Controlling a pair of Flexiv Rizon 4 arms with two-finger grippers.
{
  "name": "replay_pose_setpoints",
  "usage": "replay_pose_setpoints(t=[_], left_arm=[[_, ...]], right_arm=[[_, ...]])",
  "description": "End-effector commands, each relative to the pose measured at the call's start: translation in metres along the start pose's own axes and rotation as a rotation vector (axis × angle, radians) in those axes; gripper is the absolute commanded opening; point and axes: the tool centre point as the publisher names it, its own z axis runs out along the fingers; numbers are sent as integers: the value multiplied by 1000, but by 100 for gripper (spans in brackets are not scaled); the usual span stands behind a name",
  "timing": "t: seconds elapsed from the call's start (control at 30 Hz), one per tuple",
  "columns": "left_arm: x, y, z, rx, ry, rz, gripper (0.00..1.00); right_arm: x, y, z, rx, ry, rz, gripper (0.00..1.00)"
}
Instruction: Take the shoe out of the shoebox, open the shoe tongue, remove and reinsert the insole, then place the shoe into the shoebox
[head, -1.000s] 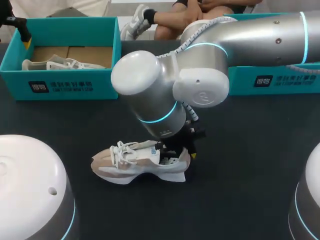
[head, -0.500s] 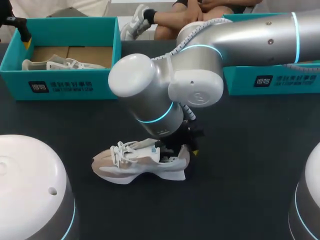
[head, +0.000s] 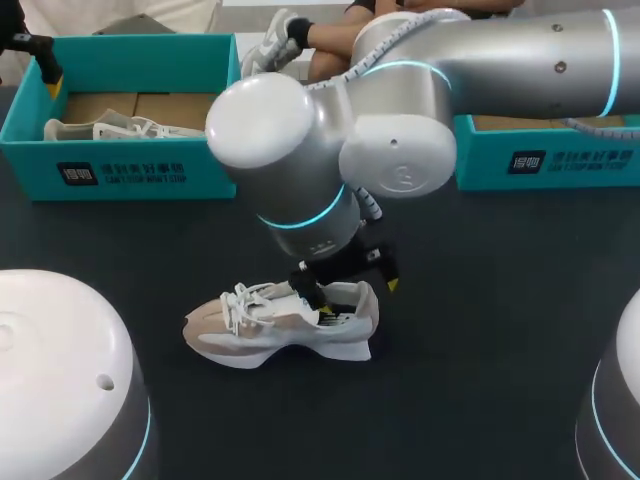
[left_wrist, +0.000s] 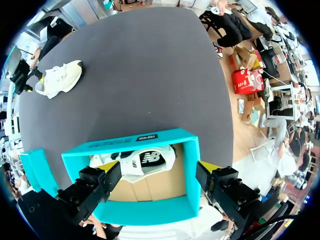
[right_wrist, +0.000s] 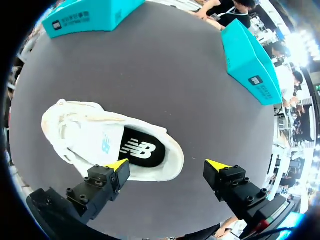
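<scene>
**state.** the shoe (head: 280, 325) is out of the box and stands on its sole on the bench (head: 480, 330), directly under the right pincer (right_wrist: 167, 167). this pincer is spread wide and grips nothing. one tip hangs over the shoe's side wall, the other over bare bench beyond the heel. the dark insole (right_wrist: 141, 149) lies flat inside the shoe, just ahead of the pincer. the tongue (right_wrist: 95, 140) lies further ahead, toward the toe. the left pincer (left_wrist: 157, 172) is likewise spread and empty. it hangs over a shoebox (left_wrist: 131, 144) that holds a second shoe (left_wrist: 137, 161), well apart from the work.

**step in hand (judgement).** insole handling at the heel opening. the views do not show whether the insole awaits removal or is already reseated.

**procedure.**
1. centre the pincer over the heel opening, so that one finger can enter the shoe and the other passes outside the collar.
2. lower until the inner finger meets the insole's rear edge. do not press the collar flat.
3. close on the insole edge alone, then lift toward the heel, not straight up, so the shoe does not rise with it.
4. if the shoe slides, bring the left pincer over to steady the toe.
5. on reinsertion, feed the front end under the tongue first, then press down the heel.
</scene>
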Motion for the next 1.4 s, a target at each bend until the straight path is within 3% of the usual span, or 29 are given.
replay_pose_setpoints(t=[0.03,0.1,0.2,0.67,0.7,0.77,0.93,1.17,1.23,1.4], left_arm=[[0,-1,0,-3,1,1,100],[0,-1,0,-3,1,1,100],[0,-1,0,-3,1,1,100],[0,-1,0,-3,1,1,100],[0,-1,0,-3,1,1,100],[0,-1,0,-3,1,1,100],[0,-1,0,-3,1,1,100],[0,-1,0,-3,1,1,100],[0,-1,0,-3,1,1,100],[0,-1,0,-3,1,1,100]], right_arm=[[-14,-3,-16,-82,177,-255,100],[-11,-3,-21,-90,237,-379,100],[-8,-1,-26,-74,242,-490,100],[-8,-1,-26,-74,242,-490,100],[-8,-3,-25,-90,250,-531,100],[-13,-8,-29,-215,329,-693,100],[-26,-15,-32,-342,434,-946,100],[-37,-8,-30,-302,530,-1126,100],[-39,-5,-28,-256,488,-1142,100],[-39,-5,-28,-256,488,-1142,100]])
